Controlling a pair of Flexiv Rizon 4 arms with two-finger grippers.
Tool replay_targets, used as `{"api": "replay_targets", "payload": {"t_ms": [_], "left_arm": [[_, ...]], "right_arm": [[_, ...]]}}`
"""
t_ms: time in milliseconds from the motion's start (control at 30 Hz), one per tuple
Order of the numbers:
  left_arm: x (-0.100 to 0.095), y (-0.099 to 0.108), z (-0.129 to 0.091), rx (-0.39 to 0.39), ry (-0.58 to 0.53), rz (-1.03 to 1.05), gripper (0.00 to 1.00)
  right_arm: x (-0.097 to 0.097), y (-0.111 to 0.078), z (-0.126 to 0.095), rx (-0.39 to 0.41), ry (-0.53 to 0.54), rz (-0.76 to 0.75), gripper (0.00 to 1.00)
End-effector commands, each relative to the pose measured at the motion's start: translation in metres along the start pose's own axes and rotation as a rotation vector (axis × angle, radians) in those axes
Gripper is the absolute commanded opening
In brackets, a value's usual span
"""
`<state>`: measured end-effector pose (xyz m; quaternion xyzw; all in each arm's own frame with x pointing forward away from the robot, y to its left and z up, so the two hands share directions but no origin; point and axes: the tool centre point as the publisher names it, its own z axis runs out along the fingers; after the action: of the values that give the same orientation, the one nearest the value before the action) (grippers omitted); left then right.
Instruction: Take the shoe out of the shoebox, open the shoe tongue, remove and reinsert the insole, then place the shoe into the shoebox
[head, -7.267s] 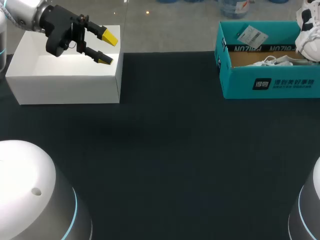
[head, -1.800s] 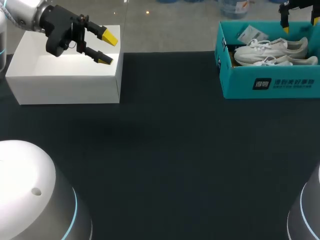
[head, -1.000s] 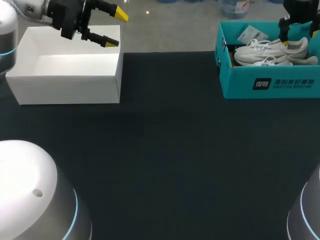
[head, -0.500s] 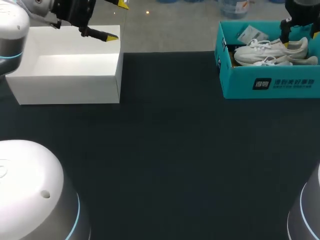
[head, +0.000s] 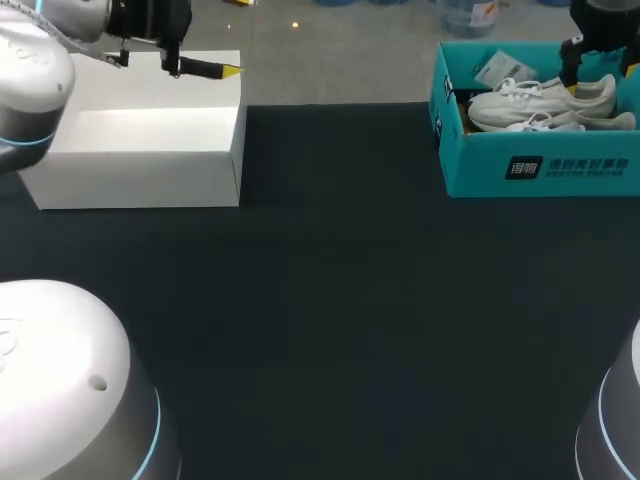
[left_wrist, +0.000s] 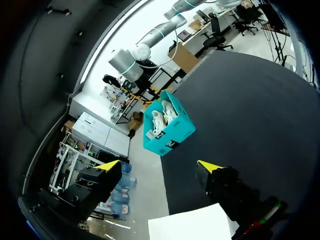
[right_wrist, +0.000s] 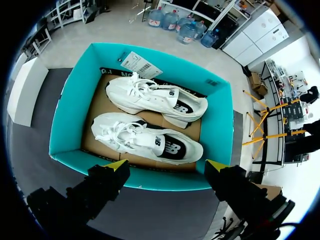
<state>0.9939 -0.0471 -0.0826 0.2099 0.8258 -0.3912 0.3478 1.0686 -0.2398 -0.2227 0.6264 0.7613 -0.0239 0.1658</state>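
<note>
**While both shoes lie in the box, two empty grippers hang at the far corners**

Where the left arm comes in at the far left corner, its left gripper is raised above the far edge of the white box. Its fingers are spread wide with nothing between them. Over the last few seconds it has turned and shifted sideways, staying at about the same height. The dark table stretches between the two boxes. At the far right stands the teal shoebox, with two white shoes lying next to each other inside it. The right gripper hangs above the shoebox, pointing down into it, fingers parted and holding nothing. Seven seconds ago it held one shoe above the box; that shoe now lies inside.
</note>
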Motion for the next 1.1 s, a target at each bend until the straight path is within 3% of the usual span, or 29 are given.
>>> {"api": "replay_targets", "payload": {"t_ms": [33,333,567,733,800,1100], "left_arm": [[0.007,-0.006,0.000,-0.221,-0.060,-0.151,1.00],[-0.017,0.023,0.023,-0.538,0.143,-0.611,1.00],[-0.030,0.053,0.047,-0.747,0.174,-0.993,1.00],[-0.036,0.067,0.048,-0.840,0.139,-1.211,1.00],[-0.041,0.072,0.047,-0.890,0.075,-1.298,1.00],[-0.048,0.092,0.030,-0.977,-0.074,-1.661,1.00]], "right_arm": [[0.000,0.000,0.000,0.000,0.000,0.001,1.00],[0.000,0.000,0.000,0.000,0.000,0.001,1.00],[0.000,0.000,0.000,0.000,0.000,0.001,1.00],[0.000,0.000,0.000,0.000,0.000,0.001,1.00],[0.000,0.000,0.000,0.000,0.000,0.001,1.00],[-0.007,0.001,-0.007,-0.021,0.008,0.006,1.00]]}}
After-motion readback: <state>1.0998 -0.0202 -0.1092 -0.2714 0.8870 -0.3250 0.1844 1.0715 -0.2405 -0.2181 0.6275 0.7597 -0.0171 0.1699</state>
